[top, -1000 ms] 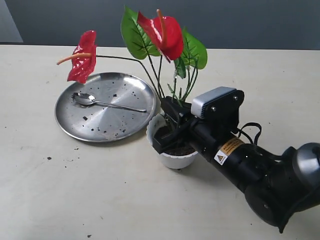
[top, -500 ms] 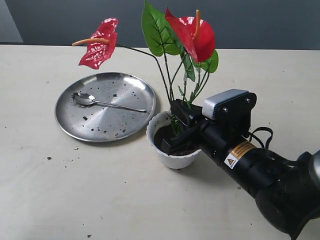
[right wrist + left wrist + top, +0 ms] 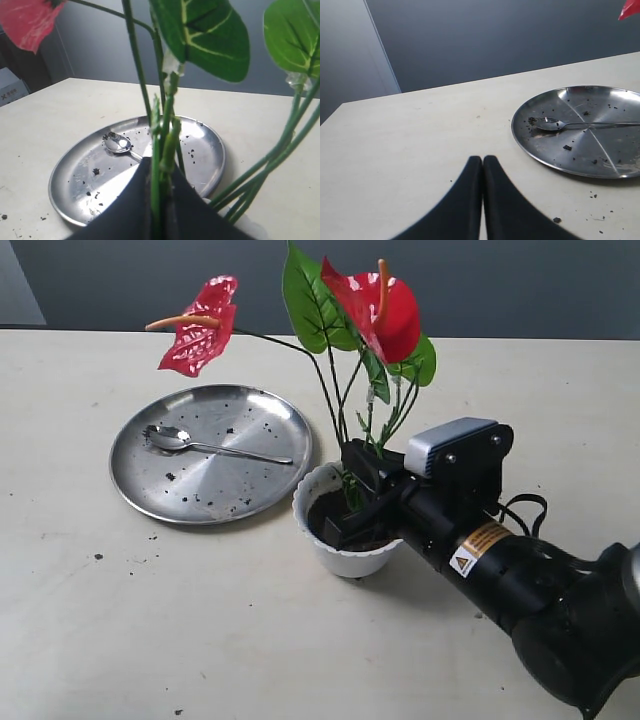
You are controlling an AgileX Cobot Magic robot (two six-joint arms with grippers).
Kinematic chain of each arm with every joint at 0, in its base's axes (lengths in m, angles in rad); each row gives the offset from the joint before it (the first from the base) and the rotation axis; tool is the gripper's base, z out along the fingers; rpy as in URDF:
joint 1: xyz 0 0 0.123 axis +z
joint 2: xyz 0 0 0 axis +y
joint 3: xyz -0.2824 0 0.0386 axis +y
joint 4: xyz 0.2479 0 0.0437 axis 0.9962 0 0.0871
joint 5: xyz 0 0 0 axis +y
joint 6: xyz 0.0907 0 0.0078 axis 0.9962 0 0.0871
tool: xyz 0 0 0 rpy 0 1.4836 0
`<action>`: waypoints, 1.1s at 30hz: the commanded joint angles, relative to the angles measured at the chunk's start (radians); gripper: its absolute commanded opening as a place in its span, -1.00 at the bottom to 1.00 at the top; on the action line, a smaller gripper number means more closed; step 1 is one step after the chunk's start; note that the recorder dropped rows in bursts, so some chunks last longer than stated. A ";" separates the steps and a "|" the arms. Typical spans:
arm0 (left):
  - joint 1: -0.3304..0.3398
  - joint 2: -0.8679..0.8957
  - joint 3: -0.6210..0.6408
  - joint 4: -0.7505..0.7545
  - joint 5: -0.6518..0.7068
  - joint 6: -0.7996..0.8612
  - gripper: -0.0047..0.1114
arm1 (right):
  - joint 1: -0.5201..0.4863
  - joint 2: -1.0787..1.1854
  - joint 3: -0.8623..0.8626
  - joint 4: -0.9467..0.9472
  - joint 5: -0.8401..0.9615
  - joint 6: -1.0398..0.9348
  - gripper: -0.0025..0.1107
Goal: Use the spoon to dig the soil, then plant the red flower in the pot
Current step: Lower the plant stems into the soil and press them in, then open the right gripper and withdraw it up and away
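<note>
In the pot [image 3: 345, 530], the red flower [image 3: 375, 315] stands up tall with its thin green stems down in the dark soil [image 3: 352, 535], and the right gripper [image 3: 352, 508] is squeezed tight around those stems just above the rim. Just beside the pot sits the round steel plate [image 3: 210, 452], with the spoon [image 3: 200, 443] lying on it among some soil crumbs. The left gripper [image 3: 482, 165] is off by the plate with its two black fingers pressed together, holding nothing as far as I can see.

Right gripper [image 3: 159, 200] clamps red flower [image 3: 165, 135] stems; spoon [image 3: 120, 144] on plate [image 3: 205, 150].
</note>
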State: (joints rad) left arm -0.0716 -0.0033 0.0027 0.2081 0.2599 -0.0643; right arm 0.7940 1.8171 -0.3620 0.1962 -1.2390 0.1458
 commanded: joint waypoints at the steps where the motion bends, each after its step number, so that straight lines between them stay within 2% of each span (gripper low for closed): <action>1: -0.002 0.003 -0.003 -0.005 -0.007 -0.004 -0.89 | -0.003 0.009 0.027 0.014 0.150 -0.003 -0.97; 10: -0.002 0.003 -0.003 -0.005 -0.007 -0.004 -0.89 | -0.003 0.008 0.027 0.007 0.205 -0.003 -0.96; 12: -0.002 0.003 -0.003 -0.005 -0.007 -0.004 -0.89 | -0.003 0.008 0.027 0.000 0.205 -0.003 -0.84; 15: -0.002 0.003 -0.003 -0.005 -0.007 -0.004 -0.89 | -0.003 0.002 0.027 0.000 0.205 -0.003 -0.52; 17: -0.002 0.003 -0.003 -0.005 -0.007 -0.004 -0.89 | -0.003 -0.009 0.027 0.000 0.205 -0.003 -0.39; 33: -0.002 0.003 -0.003 -0.005 -0.007 -0.004 -0.89 | -0.003 -0.166 0.027 0.000 0.213 -0.042 -0.39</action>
State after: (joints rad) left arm -0.0716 -0.0033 0.0027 0.2081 0.2599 -0.0643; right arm 0.7940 1.6959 -0.3379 0.1958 -1.0283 0.1298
